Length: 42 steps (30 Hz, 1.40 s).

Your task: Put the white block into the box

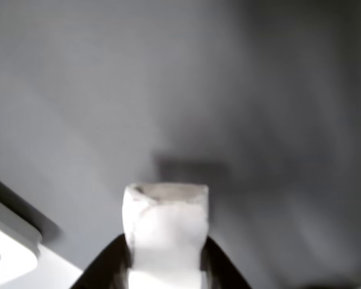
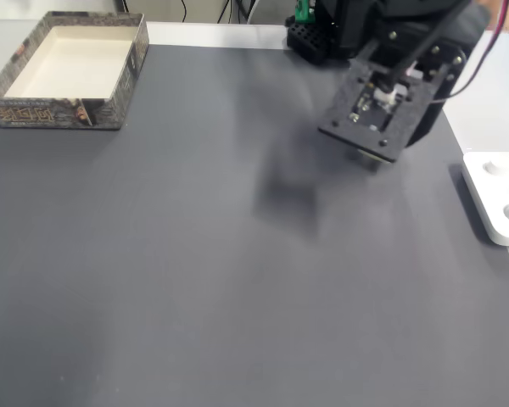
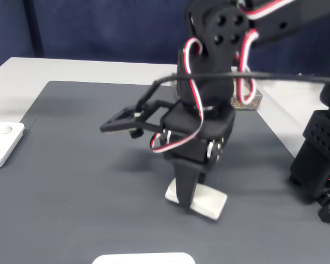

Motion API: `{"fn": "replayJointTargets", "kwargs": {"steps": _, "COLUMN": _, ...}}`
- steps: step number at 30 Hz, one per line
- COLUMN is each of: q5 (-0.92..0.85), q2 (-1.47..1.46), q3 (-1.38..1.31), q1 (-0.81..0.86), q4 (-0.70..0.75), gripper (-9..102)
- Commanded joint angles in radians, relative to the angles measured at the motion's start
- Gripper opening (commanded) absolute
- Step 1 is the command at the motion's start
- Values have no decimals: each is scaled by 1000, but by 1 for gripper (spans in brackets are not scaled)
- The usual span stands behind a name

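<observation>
The box (image 2: 68, 68) stands far from the claw (image 3: 188, 202), at the opposite corner of the dark tabletop (image 2: 195, 271), so the carry would be long. The grip looks narrow against the block's width, and the white block (image 3: 204, 199) could twist or slip out on that run. In the other view the white block sits pinched between the claw's dark jaws, its far end jutting forward beyond them, low over the tabletop.
</observation>
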Motion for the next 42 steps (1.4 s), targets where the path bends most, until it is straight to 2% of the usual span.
{"fn": "replayJointTargets", "kwargs": {"steps": 1, "q5": 72, "q2": 104, "q3": -109, "q1": 95, "q4": 67, "gripper": -2}}
{"fn": "replayJointTargets", "kwargs": {"steps": 5, "q5": 141, "q2": 138, "q3": -178, "q1": 227, "q4": 126, "gripper": -2}}
{"fn": "replayJointTargets", "kwargs": {"steps": 10, "q5": 202, "q2": 186, "q3": -189, "q1": 407, "q4": 127, "gripper": -2}}
{"fn": "replayJointTargets", "kwargs": {"steps": 17, "q5": 390, "q2": 196, "q3": -196, "q1": 666, "q4": 123, "gripper": -2}}
{"fn": "replayJointTargets", "kwargs": {"steps": 23, "q5": 512, "q2": 147, "q3": -249, "q1": 871, "q4": 46, "gripper": -2}}
{"fn": "replayJointTargets", "kwargs": {"steps": 29, "q5": 675, "q2": 9, "q3": -410, "q1": 1066, "q4": 46, "gripper": -2}}
{"fn": "replayJointTargets", "kwargs": {"steps": 34, "q5": 765, "q2": -150, "q3": -603, "q1": 1164, "q4": 52, "gripper": -2}}
{"fn": "replayJointTargets", "kwargs": {"steps": 42, "q5": 842, "q2": -391, "q3": -873, "q1": 1230, "q4": 64, "gripper": -2}}
